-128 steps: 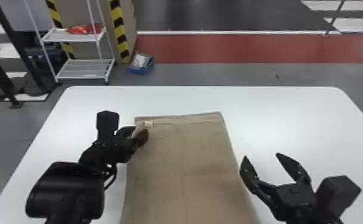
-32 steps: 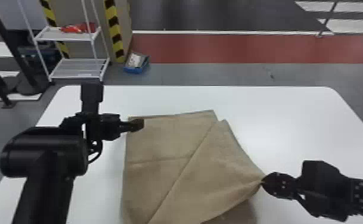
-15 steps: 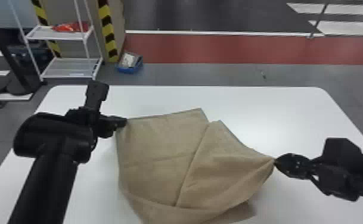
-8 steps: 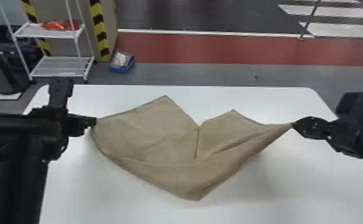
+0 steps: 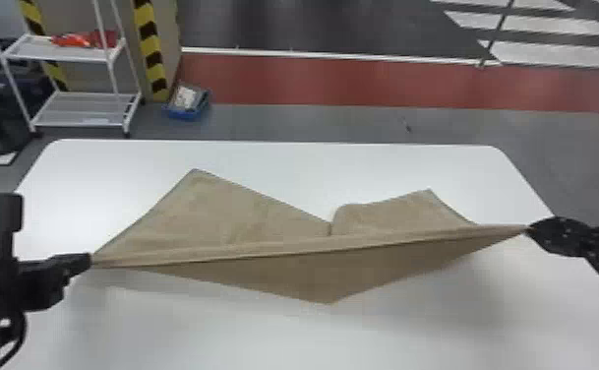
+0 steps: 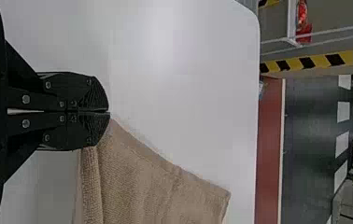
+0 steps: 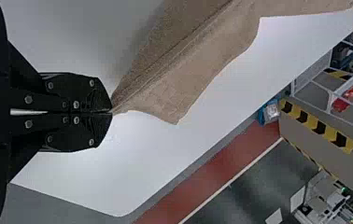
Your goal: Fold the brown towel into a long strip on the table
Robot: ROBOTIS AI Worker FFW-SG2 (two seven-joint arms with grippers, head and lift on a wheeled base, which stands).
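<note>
Holding the brown towel (image 5: 258, 221) taut between both hands, over the white tabletop (image 5: 263, 339). In head view, pinching one end at the left side with the left hand (image 5: 89, 261), and the opposite end at the right side with the right hand (image 5: 530, 229). Running almost straight from hand to hand in a narrow band. Spreading toward the far side in two pointed parts, larger at left and smaller at right, with a notch between them. Toward the near side, sloping to a blunt point close to the middle. In each wrist view, having the black fingers (image 6: 79, 93) pressed together, with cloth coming out at their tips. Behind the tabletop, at left, can see a white rack (image 5: 79, 109) and, near it on the floor, a blue box (image 5: 185, 114).
</note>
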